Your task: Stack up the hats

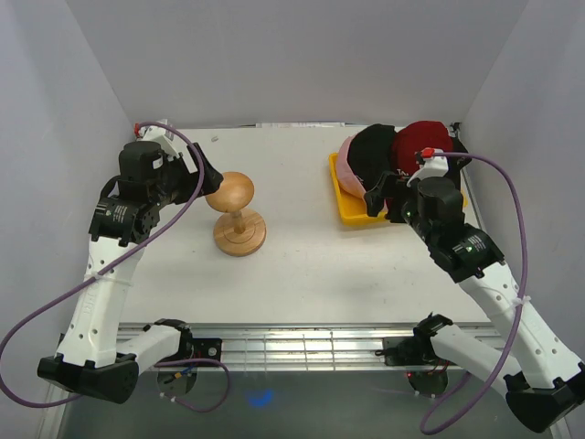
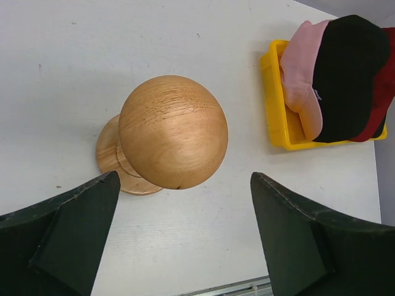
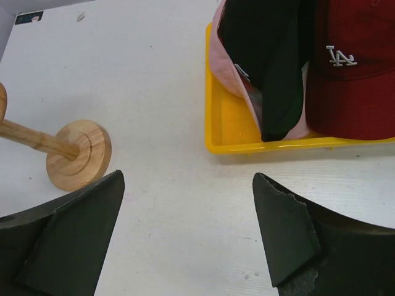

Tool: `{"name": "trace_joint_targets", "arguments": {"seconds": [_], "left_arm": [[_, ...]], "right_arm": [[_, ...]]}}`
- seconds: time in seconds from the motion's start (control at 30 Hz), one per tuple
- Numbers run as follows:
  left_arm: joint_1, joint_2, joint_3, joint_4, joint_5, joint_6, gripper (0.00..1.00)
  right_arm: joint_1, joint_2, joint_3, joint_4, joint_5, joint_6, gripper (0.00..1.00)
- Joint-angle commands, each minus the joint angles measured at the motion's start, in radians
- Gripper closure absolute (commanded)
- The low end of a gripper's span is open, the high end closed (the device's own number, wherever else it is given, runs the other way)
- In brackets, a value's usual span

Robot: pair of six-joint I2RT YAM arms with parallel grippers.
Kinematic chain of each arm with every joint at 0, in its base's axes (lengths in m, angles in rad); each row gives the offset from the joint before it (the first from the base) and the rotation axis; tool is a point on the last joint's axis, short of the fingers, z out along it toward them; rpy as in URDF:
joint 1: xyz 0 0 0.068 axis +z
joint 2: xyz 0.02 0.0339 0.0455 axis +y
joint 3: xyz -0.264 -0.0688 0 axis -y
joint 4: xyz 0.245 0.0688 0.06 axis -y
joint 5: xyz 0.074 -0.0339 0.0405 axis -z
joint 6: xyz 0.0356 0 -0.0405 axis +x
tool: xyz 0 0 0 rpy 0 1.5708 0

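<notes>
Hats (image 1: pixel 375 155) of soft fabric, pink, black and red, are heaped overlapping in a shallow yellow tray (image 3: pixel 231 132) at the far right of the worktop (image 1: pixel 302 274). A smooth-grained, round-topped wooden stand (image 2: pixel 173 132) is set well apart to the left. The left gripper (image 2: pixel 185 179) and right gripper (image 3: pixel 188 179) are held wide apart. White "LA" stitching is read on the red cap (image 3: pixel 352 80).

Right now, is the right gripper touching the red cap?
Apart. The right wrist view shows bare table and the rim of the yellow tray lying between the open right gripper and the red cap.
</notes>
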Motion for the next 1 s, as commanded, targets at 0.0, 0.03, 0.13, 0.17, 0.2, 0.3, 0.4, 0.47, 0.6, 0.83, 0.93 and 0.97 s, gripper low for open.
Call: {"name": "trace_joint_targets", "arguments": {"seconds": [0.0,0.03,0.13,0.17,0.2,0.3,0.4,0.47,0.6,0.83,0.93,0.97], "left_arm": [[-0.004,-0.021,0.039,-0.006,-0.009,0.006,0.02],[-0.004,-0.023,0.039,-0.006,-0.006,0.005,0.02],[-0.004,-0.024,0.036,-0.004,0.004,-0.003,0.02],[-0.004,-0.026,0.036,-0.004,0.007,-0.004,0.02],[-0.004,-0.024,0.036,-0.004,0.008,-0.006,0.02],[-0.004,-0.023,0.038,-0.004,0.008,-0.004,0.02],[-0.004,-0.011,0.045,-0.006,0.010,-0.009,0.02],[-0.004,0.009,0.048,-0.010,0.020,-0.023,0.02],[-0.004,0.020,0.038,-0.006,0.034,-0.037,0.02],[-0.004,0.026,0.039,-0.001,0.042,-0.038,0.02],[-0.004,0.032,0.041,-0.003,0.045,-0.032,0.02],[-0.004,0.034,0.039,-0.003,0.048,-0.032,0.02]], "right_arm": [[0.002,-0.003,0.060,-0.006,0.012,-0.006,0.11],[0.002,-0.002,0.063,-0.011,0.009,-0.006,0.11],[0.002,0.007,0.089,-0.037,0.005,-0.001,0.11],[0.002,0.012,0.098,-0.044,0.003,-0.001,0.11],[0.002,0.024,0.109,-0.054,0.000,-0.001,0.11],[0.001,0.063,0.150,-0.090,-0.021,-0.004,0.11],[0.001,0.125,0.214,-0.120,-0.006,-0.004,0.10],[-0.028,0.174,0.309,-0.142,-0.015,-0.012,0.10],[-0.180,0.407,0.518,-0.218,-0.164,-0.010,0.06],[-0.255,0.610,0.621,-0.193,-0.365,-0.039,0.07],[-0.255,0.679,0.618,-0.196,-0.380,-0.068,0.19],[-0.255,0.698,0.618,-0.201,-0.382,-0.075,0.24]]}}
